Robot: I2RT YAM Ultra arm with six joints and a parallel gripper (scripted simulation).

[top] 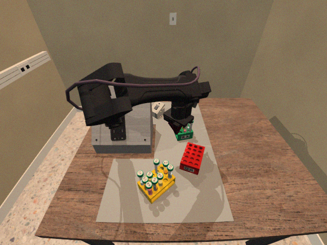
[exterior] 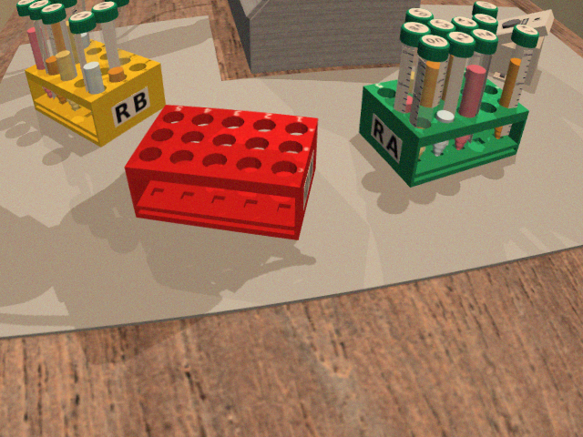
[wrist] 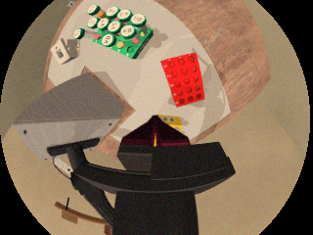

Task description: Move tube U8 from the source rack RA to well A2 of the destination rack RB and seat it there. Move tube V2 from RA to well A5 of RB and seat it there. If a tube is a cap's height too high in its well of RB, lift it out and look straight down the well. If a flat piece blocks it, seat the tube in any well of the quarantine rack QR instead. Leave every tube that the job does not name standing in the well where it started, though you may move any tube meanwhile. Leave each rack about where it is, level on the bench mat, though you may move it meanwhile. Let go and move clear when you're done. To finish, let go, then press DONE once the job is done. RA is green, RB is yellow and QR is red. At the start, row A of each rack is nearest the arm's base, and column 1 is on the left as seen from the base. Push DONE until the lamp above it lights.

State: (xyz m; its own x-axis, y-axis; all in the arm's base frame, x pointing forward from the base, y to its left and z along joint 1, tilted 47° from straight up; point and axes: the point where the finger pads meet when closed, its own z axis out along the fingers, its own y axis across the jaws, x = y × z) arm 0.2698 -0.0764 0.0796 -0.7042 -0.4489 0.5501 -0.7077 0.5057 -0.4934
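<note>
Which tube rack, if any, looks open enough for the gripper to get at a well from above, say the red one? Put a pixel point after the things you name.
Probably yes for the red rack [top: 192,158] [exterior: 220,176] [wrist: 184,79]: its wells hold no tubes and nothing stands over it. The gripper [wrist: 155,118] is shut and empty, off to one side.

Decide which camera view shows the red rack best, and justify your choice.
The exterior view: the red rack stands unobstructed and large, showing wells, column numbers and open side. The top view shows it smaller, with its end label; the wrist view shows mainly its wells, also smaller.
</note>
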